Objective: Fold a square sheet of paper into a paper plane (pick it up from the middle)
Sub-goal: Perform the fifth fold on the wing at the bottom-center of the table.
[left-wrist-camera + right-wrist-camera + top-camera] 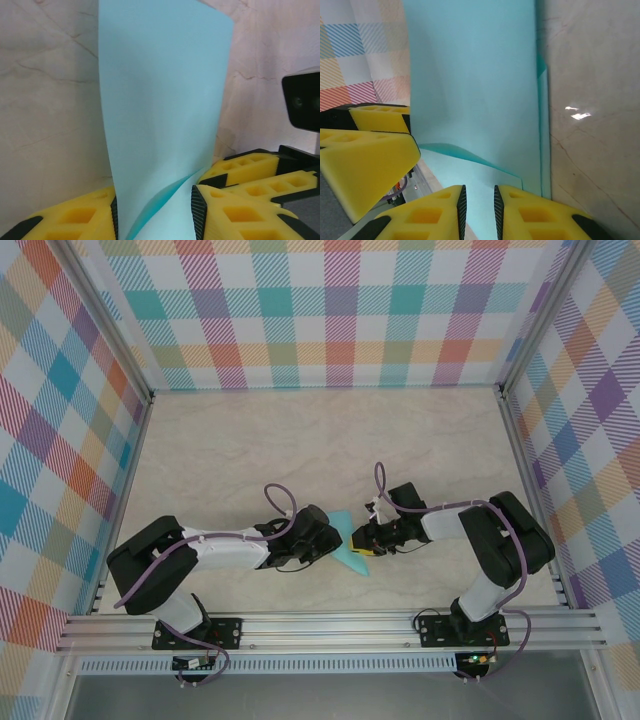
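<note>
The square sheet of paper (350, 546) is turquoise, partly folded, and sits between my two grippers at the middle front of the table. In the left wrist view the paper (160, 100) spans the wide gap of my left gripper (154, 200), and a curled lower layer reaches both pads. My right gripper (478, 192) has its jaws a narrow gap apart, and the paper (475, 85) shows face-on through the gap and past both fingers. In the top view the left gripper (328, 536) and right gripper (364, 539) face each other, almost touching across the paper.
The pale marble tabletop (300, 440) is walled on three sides by checked panels (330, 310). An aluminium rail (330, 625) runs along the near edge. The right gripper's yellow fingers (245, 170) crowd the left wrist view, and the left gripper's fingers (365, 160) crowd the right wrist view.
</note>
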